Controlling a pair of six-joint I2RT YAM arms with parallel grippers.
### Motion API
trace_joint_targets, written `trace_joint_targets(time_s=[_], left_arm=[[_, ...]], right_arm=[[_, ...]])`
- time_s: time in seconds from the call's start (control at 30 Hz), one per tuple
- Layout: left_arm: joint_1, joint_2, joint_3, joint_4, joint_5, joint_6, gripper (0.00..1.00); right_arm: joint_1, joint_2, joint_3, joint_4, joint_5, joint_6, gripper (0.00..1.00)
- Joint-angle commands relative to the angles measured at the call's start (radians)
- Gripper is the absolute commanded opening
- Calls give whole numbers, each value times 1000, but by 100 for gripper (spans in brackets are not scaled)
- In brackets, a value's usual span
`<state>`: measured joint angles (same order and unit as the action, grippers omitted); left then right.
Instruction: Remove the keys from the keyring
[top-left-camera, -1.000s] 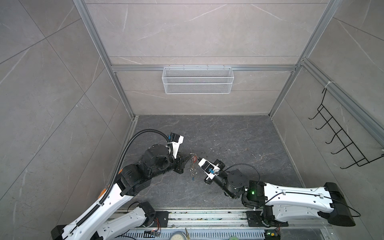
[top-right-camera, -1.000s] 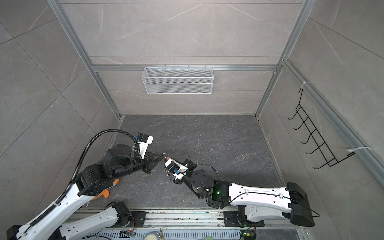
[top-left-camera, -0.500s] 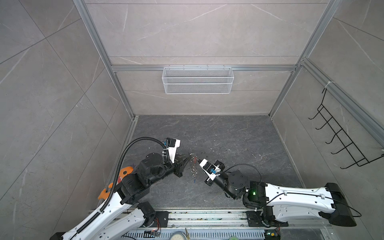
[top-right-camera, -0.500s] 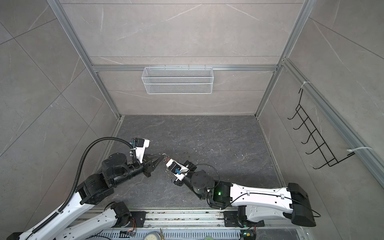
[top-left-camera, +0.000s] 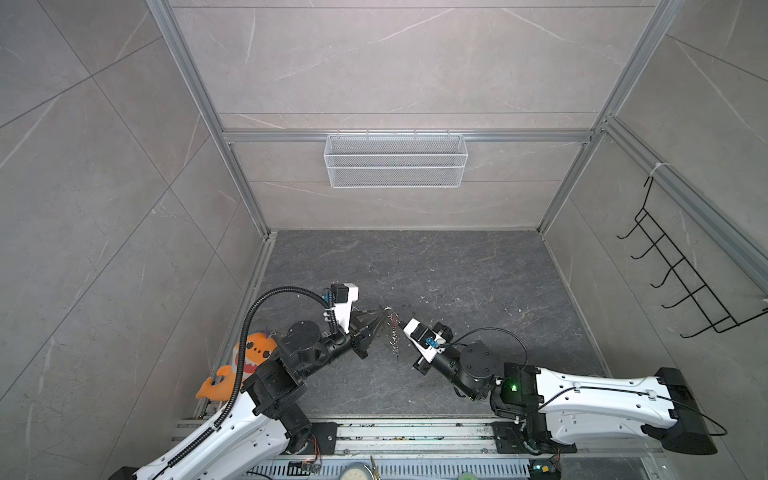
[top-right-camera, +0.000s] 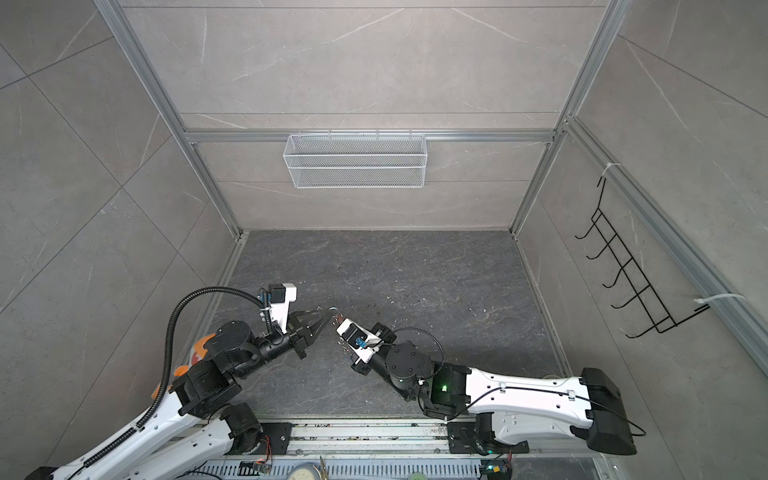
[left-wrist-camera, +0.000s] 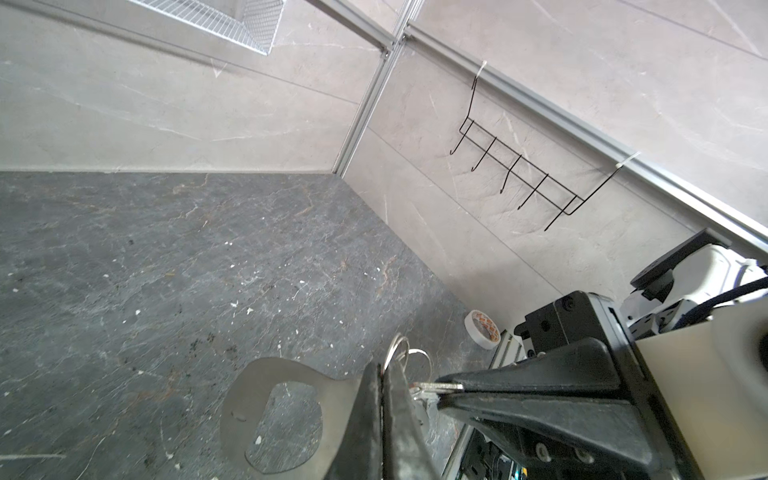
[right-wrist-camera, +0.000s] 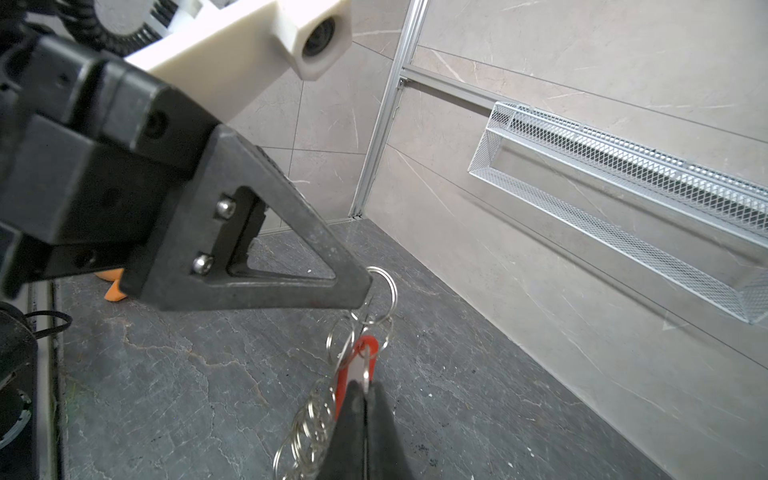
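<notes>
My left gripper (left-wrist-camera: 381, 374) is clamped shut on the flat grey keyring (left-wrist-camera: 291, 372), oval-holed. My right gripper (right-wrist-camera: 362, 386) pinches the glossy red key tag (right-wrist-camera: 370, 347). The looped silver chain (right-wrist-camera: 309, 424) dangles above the floor's (right-wrist-camera: 166, 395) front.

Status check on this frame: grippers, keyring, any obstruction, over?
Both shut: left gripper on the keyring, right gripper on the red tag. Tag not yet off the rings; chain hangs below. Only an orange plush off to the side, not in the way.
</notes>
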<state>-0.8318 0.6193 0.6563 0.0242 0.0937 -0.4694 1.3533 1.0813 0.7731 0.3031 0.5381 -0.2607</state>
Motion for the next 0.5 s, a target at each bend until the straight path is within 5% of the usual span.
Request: trace_joint_targets(time_s=[0.0, 0.27, 0.47], left_arm=[[22, -31, 5, 234, -103, 22, 0], [21, -36, -29, 315, -47, 37, 0], [22, -38, 7, 233, -70, 55, 0]], right_arm=[[27, -27, -33, -80, -78, 36, 0], [27, -29, -32, -124, -129, 60, 0], [27, -70, -58, -113, -24, 71, 0]])
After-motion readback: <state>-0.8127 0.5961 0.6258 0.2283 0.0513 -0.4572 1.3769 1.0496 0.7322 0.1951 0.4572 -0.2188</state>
